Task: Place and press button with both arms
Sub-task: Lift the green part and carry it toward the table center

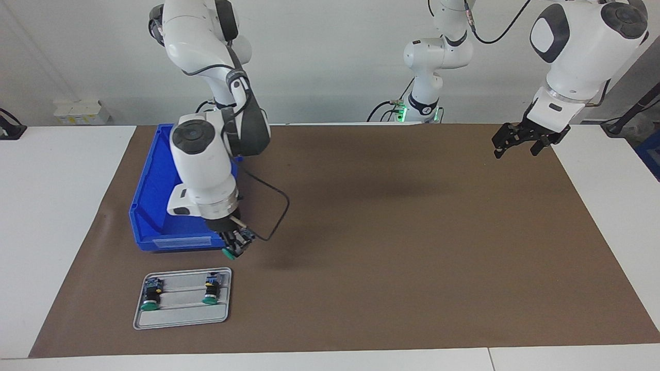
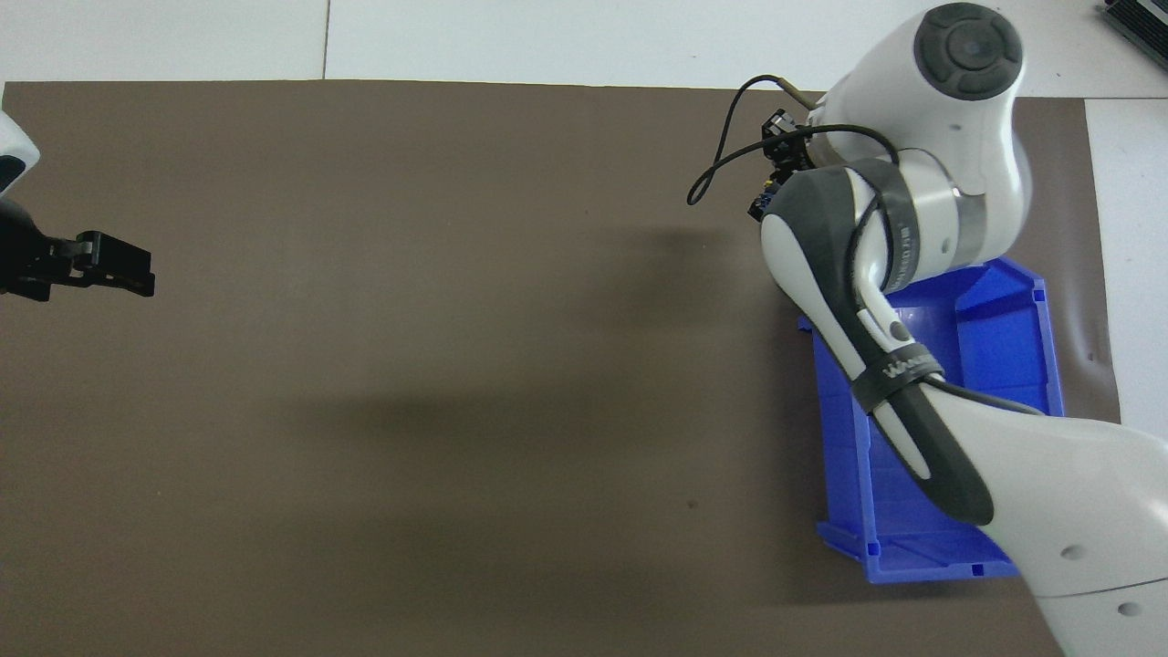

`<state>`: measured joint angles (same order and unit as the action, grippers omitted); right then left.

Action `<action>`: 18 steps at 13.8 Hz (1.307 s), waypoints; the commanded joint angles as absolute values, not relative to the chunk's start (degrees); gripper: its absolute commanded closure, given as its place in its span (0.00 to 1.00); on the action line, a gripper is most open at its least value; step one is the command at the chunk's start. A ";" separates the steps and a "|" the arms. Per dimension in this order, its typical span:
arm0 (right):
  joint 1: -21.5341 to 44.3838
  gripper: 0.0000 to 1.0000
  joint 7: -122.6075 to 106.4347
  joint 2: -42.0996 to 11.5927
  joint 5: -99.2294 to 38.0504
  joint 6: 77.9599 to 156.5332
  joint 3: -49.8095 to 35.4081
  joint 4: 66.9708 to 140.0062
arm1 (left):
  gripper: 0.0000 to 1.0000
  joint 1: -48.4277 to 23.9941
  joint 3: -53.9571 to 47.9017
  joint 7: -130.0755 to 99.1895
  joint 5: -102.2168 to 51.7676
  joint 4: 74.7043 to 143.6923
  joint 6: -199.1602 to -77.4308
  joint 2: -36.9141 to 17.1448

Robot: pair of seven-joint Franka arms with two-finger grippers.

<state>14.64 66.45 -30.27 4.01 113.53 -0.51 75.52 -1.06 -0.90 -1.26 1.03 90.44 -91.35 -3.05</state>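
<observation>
Button [image 1: 233,250] sits clamped in the right hand [image 1: 236,247], green cap pointing down and away from the robots, blue rear block up among the fingers. You'll find that hand hanging just off the blue bin's [image 1: 154,206] outer corner, over the brown mat [image 1: 386,232], with the grey tray [image 1: 181,315] lying farther from the robots than both. Reading the facing view left to right: the bin at the right arm's end of the desk [image 1: 56,206]; the tray with two more green-capped buttons, one [image 1: 150,294] toward the desk's end and the other [image 1: 210,291] beside it, each lying on its side in a slot, caps away from the robots; then the right hand with its load; then a long bare stretch of mat. Last, the left hand [image 1: 521,141] hovers over the mat's edge at the left arm's end, fingers spread wide, holding nothing. From overhead, the right arm [image 2: 912,274] hides the tray.
</observation>
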 commanded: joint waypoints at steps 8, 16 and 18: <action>36.28 1.00 121.51 -32.16 11.42 112.68 -0.62 76.99 | 0.00 -0.62 -1.05 -1.76 0.79 92.64 -91.67 -1.14; 41.31 1.00 138.51 -36.21 10.20 118.38 -1.05 78.48 | 0.00 -0.62 -1.05 -1.76 0.79 92.64 -91.67 -1.14; 41.40 1.00 139.30 -35.78 7.23 121.88 -1.05 82.07 | 0.00 -0.62 -1.05 -1.76 0.79 92.64 -91.67 -1.14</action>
